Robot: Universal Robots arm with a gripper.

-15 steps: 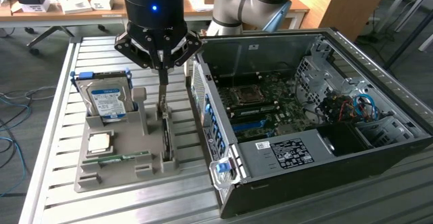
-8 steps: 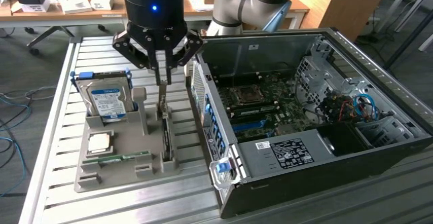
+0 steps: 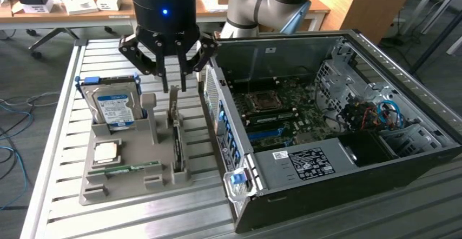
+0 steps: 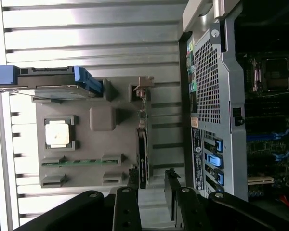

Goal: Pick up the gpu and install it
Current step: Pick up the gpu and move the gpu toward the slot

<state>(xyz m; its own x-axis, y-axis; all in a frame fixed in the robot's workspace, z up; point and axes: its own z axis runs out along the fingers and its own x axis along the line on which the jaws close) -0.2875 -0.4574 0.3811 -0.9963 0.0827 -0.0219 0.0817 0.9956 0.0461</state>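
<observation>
The gpu [image 3: 177, 141] is a thin dark card standing on edge in a slot of the grey holder [image 3: 119, 190], its silver bracket [image 3: 174, 103] at the far end. My gripper [image 3: 175, 89] hangs well above the card's body, open, with nothing between its fingers. In the wrist view the gpu [image 4: 142, 154] runs lengthwise towards my gripper [image 4: 151, 177], and its near end lies close to one of the dark fingers [image 4: 133, 179], inside the gap.
The holder also carries a silver hard drive [image 3: 112, 106] with a blue-white label, a square chip [image 3: 106, 152] and a green memory stick [image 3: 131, 168]. An open computer case [image 3: 325, 166] lies close on the exterior view's right, its motherboard [image 3: 278, 112] exposed. Everything rests on a slatted metal table [image 3: 58, 158].
</observation>
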